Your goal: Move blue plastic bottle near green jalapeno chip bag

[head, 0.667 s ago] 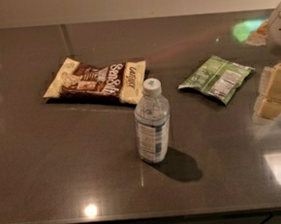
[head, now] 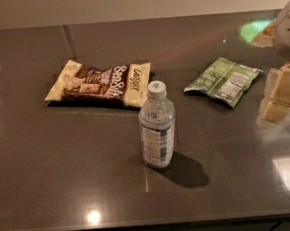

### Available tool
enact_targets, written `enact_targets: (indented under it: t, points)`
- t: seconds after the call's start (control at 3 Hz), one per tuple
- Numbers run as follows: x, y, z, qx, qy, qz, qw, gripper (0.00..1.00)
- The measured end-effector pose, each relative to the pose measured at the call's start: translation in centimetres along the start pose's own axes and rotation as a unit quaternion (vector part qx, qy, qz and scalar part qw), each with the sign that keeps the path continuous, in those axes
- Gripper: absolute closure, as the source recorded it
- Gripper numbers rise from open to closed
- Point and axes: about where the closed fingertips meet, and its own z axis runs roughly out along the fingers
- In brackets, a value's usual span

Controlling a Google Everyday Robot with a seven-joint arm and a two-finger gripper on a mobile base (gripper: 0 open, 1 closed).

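The blue plastic bottle (head: 157,125) stands upright near the middle of the dark table, with its white cap on. The green jalapeno chip bag (head: 223,80) lies flat to the bottle's right and farther back, well apart from it. My gripper (head: 282,96) is at the right edge of the view, well above the table, just right of the green bag and far from the bottle. It holds nothing that I can see. Part of the arm is cut off by the frame edge.
A larger cream-and-brown snack bag (head: 100,83) lies flat behind and left of the bottle. The dark table (head: 63,164) reaches to a wall at the back, and its front edge runs along the bottom of the view.
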Motion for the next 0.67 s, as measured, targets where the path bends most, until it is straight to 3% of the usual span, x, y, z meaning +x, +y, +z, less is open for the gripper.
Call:
enact_targets:
  t: [0.33,0.67]
  points:
    - [-1.5,0.5,1.2,-0.011,-0.04,-0.002,0.9991,0.0]
    - [-4.0,1.5,3.2,-0.036,-0.096,-0.001,0.9947,0.0]
